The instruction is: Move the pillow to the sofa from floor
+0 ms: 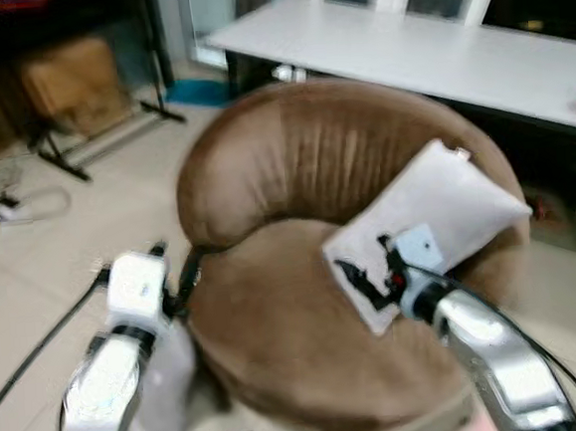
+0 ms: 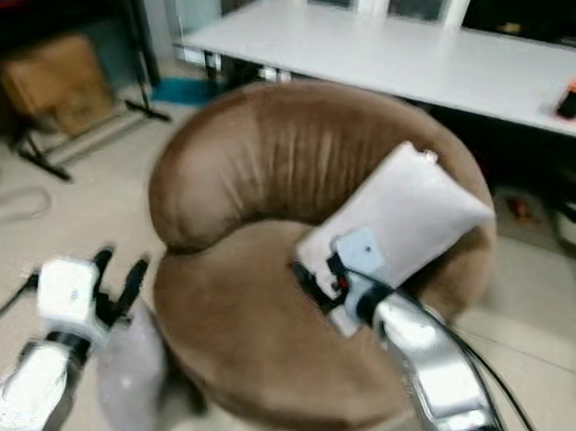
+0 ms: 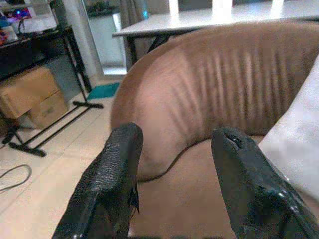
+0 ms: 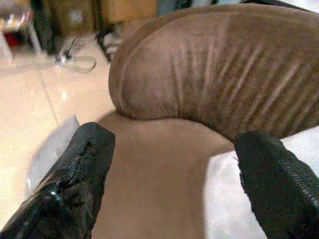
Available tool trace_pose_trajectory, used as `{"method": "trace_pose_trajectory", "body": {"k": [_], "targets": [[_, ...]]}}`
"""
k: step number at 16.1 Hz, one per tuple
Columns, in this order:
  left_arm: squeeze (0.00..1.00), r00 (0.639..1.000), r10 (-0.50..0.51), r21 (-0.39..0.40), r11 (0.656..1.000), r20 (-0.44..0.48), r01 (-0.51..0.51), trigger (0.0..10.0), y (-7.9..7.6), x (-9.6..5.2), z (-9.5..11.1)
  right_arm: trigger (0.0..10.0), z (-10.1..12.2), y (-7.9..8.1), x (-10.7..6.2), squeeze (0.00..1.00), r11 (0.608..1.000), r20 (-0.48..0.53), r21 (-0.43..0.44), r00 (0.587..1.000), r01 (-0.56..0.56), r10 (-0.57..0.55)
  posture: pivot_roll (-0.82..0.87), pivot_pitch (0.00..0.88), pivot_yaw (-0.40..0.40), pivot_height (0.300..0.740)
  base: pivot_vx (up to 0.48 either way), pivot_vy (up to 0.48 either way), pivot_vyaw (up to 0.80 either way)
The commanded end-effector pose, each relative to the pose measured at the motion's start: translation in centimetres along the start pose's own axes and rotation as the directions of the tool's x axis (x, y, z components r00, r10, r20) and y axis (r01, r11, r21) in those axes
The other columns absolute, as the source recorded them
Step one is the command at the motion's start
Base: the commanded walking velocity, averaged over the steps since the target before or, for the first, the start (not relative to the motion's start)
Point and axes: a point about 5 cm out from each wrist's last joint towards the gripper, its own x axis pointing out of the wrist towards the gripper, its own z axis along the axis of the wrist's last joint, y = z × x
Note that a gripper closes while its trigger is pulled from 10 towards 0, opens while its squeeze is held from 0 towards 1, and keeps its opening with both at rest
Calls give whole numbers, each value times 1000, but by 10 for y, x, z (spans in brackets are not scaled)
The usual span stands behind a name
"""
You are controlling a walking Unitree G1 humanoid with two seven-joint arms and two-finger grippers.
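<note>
The white pillow (image 1: pixel 428 224) leans on the brown round sofa (image 1: pixel 277 326); right gripper (image 1: pixel 372 269) and left gripper (image 3: pixel 174 164) both spread, holding nothing

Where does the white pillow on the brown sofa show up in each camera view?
Left eye view: pillow right of centre, leaning on the backrest.
Right eye view: pillow right of centre.
Left wrist view: right edge.
Right wrist view: lower right.
Shared landmark: the brown sofa with its ribbed backrest.
</note>
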Motion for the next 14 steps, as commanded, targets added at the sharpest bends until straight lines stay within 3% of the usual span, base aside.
{"method": "trace_pose_trajectory", "body": {"k": [1, 3, 6, 14], "targets": [[0, 1000, 1, 17, 1000, 28, -2, 10000, 0, 5, 7, 10000, -1, -11, -1, 0, 997, -19, 43, 997, 70, -69, 13, 0, -51, 740, 0, 274, 0], [0, 1000, 6, 23, 1000, 29, -7, 10000, 1, 6, 7, 10000, -6, -16, 1, 0, 988, -52, 43, 988, 149, -146, 12, 0, -47, 740, 0, 272, 0], [0, 998, 49, 40, 998, 34, -50, 10000, 9, 8, 8, 10000, -7, -17, 0, 0, 966, -43, 127, 975, 224, -220, 8, 0, -37, 740, 0, 273, 0], [0, 996, 79, 20, 997, 42, -80, 10000, 11, 6, 9, 10000, -4, -16, 2, 0, 966, -45, 142, 976, 218, -214, 21, 0, -54, 740, 0, 274, 0]]}}
